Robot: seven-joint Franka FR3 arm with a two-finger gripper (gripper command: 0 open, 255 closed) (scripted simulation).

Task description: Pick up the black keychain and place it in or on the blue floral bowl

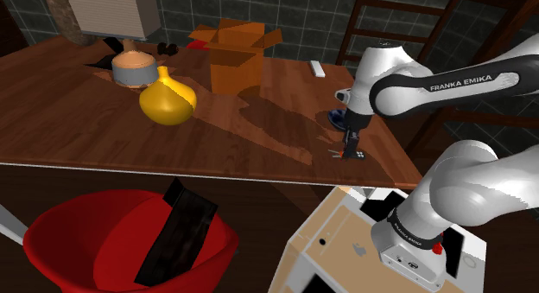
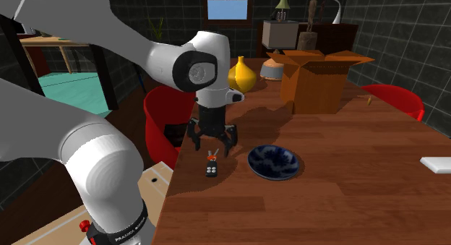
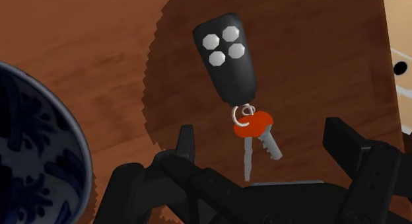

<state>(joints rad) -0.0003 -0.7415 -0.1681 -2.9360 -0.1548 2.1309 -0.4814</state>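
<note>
1. Hovering just above the wooden table, the black gripper points straight down near the table's edge, close to the stand.
2. Its two fingers stand wide apart and hold nothing.
3. The black keychain lies flat on the table below the gripper. It is a black fob with four pale buttons, a ring, a red-headed key and a second plain key.
4. In the wrist view the keys lie in the gap between the fingers and touch neither, while the fob stretches out beyond the fingertips.
5. The dark blue patterned bowl sits upright on the table near the keychain, to the second exterior view's right of it and not touching it.
6. Farther along the table stand an open cardboard box and a yellow vase.
7. A red tub sits below the table's near edge in the shoulder view, with a dark flat thing inside.
</note>
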